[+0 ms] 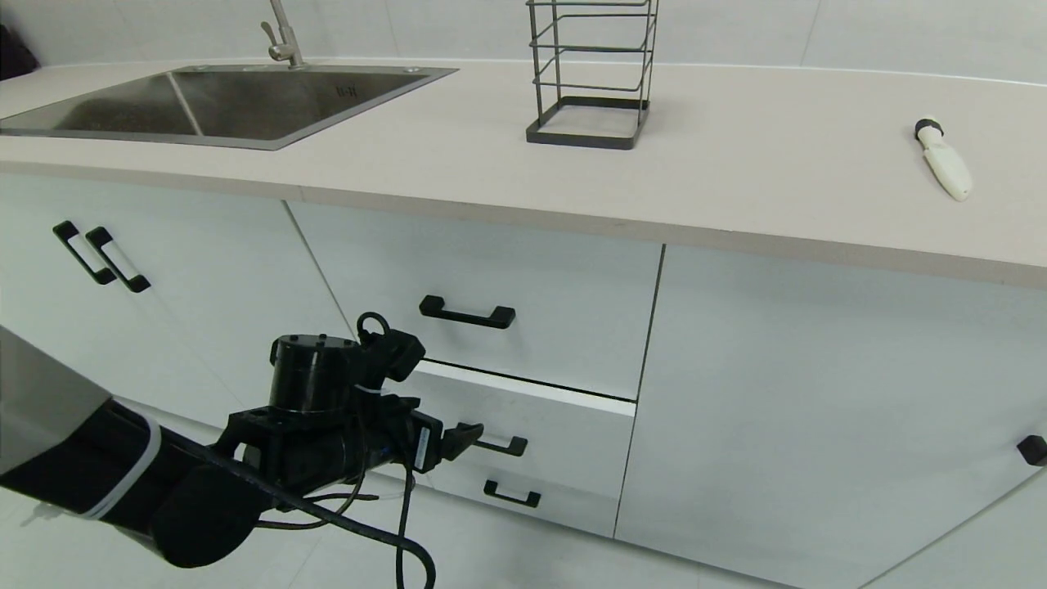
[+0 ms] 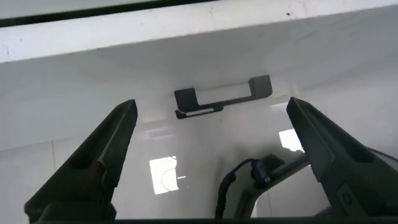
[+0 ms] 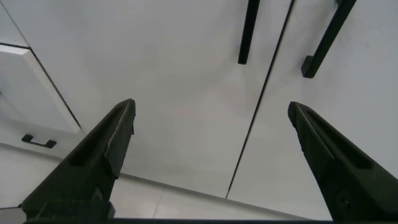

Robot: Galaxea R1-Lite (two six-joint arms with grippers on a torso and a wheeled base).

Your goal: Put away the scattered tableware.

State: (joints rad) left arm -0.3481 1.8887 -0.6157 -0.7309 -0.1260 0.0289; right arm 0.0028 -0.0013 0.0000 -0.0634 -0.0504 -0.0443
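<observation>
A kitchen — steel sink (image 1: 245, 106), tap (image 1: 284, 41), long countertop (image 1: 777, 180), white drawer fronts (image 1: 523, 278) below

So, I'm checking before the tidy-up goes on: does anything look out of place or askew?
The middle drawer stands slightly pulled out, its front proud of the cabinet fronts beside it, with the open left gripper close to its handle. A white utensil lies loose on the counter, apart from the wire rack.
</observation>
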